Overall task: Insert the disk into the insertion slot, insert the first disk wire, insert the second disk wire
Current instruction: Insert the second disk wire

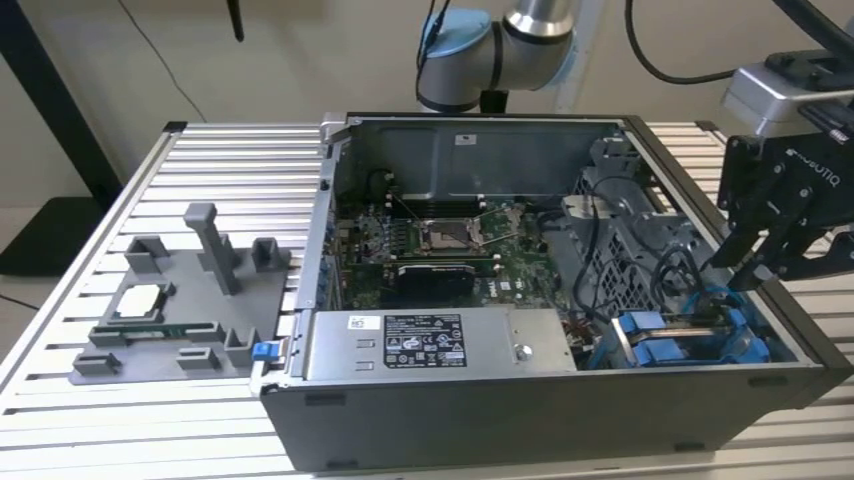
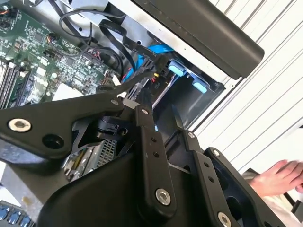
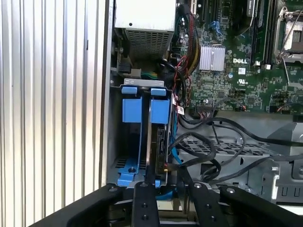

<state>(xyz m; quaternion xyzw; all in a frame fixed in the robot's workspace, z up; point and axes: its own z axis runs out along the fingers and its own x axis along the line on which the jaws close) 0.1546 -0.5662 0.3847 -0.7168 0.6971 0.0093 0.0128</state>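
At the exterior view's left a grey tray [image 1: 174, 300] lies on the slatted table [image 1: 80, 440], with bare slats on its far, left and near sides; the open case [image 1: 534, 420] takes the middle, its left wall just beside the tray's edge; a power supply [image 1: 427, 345] lies along the case's near rim. In the case's near right corner the disk [image 1: 681, 340] stands on edge in its blue carrier. Above that corner, over the right rim, hangs the gripper [image 1: 747, 272], with bare slats beyond it.

In the first wrist view the disk [image 3: 161, 142] sits in the slot [image 3: 115, 142]; the slot's grey wall closes one side, and looped black wires [image 3: 199, 146] crowd the other, toward the motherboard [image 3: 236, 71]. The gripper [image 3: 165, 182] is above the disk's end, fingers [image 3: 144, 198] a narrow gap apart, nothing between them.

In the second wrist view a person's hand [image 2: 279, 177] shows beyond the case, past the slats.
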